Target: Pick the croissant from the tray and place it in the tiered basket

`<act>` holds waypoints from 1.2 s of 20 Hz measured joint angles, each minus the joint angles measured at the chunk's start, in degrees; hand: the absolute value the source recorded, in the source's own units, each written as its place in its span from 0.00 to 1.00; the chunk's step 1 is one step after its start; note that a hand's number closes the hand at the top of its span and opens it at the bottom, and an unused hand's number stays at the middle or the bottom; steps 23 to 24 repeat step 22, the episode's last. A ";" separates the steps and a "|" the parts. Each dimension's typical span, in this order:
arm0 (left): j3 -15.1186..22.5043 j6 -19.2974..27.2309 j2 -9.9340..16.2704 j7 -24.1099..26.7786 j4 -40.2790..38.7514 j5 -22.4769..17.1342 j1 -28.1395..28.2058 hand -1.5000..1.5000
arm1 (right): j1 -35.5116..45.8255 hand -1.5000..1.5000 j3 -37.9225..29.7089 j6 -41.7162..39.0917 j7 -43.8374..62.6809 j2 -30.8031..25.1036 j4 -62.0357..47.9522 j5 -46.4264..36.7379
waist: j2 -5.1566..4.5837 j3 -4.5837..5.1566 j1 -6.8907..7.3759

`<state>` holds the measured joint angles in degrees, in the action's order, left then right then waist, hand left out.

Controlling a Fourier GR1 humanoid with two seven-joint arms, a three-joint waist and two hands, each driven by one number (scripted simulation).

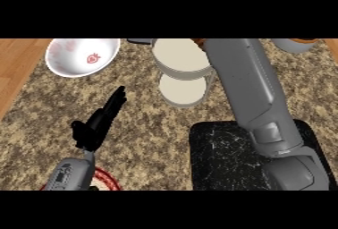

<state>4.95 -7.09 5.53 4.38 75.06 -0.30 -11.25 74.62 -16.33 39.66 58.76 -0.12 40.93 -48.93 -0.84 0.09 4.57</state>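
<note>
The tiered basket shows as two round cream tiers, the upper [179, 57] above the lower [183, 91], at the top centre. The black marbled tray [221, 156] lies at the lower right with nothing visible on its bare part. My right forearm [254, 94] crosses the tray and runs up past the basket's right side; its hand is cut off by the top edge. A small brown sliver [198, 41] shows beside the forearm's end; I cannot tell whether it is the croissant. My left hand [99, 121] rests open at the left, fingers straight, holding nothing.
A white bowl with a strawberry mark [82, 56] stands at the upper left. A red-rimmed round object [109, 179] peeks out beside the left forearm. A grey vessel [293, 44] sits at the top right. Wooden floor borders the counter's left edge.
</note>
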 measured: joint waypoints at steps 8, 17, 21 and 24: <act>-2.09 0.64 1.34 1.25 0.42 -0.54 3.50 0.50 | 0.00 0.00 0.40 10.62 3.55 -2.11 -3.93 -16.67 | 1.45 0.15 -4.18; -3.65 2.45 1.39 1.43 0.71 -0.72 6.63 0.50 | -6.16 0.00 -2.17 14.82 5.56 -0.76 9.12 -29.35 | 3.45 0.03 -9.10; -4.76 2.53 2.32 1.28 0.95 -1.09 7.45 0.50 | -11.33 0.00 -1.84 14.10 6.40 -0.15 17.56 -30.35 | 4.13 -0.04 -10.43; -4.72 2.67 2.22 1.05 1.13 -1.08 7.74 0.50 | -12.69 0.00 -1.54 13.52 6.74 -0.06 19.50 -30.36 | 4.31 -0.05 -10.68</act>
